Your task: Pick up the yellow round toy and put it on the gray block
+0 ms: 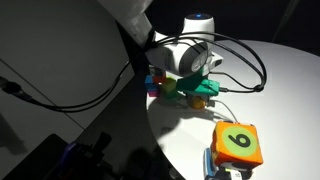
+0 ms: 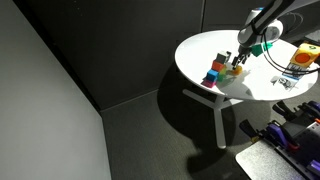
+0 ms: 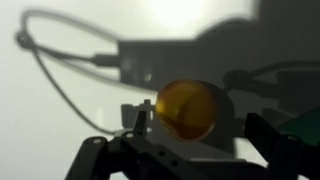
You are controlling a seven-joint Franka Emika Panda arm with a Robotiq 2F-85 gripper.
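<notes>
Where exterior views blur it, the wrist view shows the gripper (image 3: pixel 203 128) wide around the yellow round toy (image 3: pixel 185 108).

A round white bench (image 2: pixel 195 52) stands brightly lit on splayed white legs (image 2: pixel 216 112) over a dark floor (image 2: pixel 150 135). A dark wall (image 2: pixel 140 40) rises behind it and a pale gray wall (image 2: pixel 40 110) runs alongside. Hard shadows cross the benchtop.

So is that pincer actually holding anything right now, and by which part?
It seems not. In the wrist view the small yellow-orange ball lies between the fingers of the open pincer, with a gap on both sides.
</notes>
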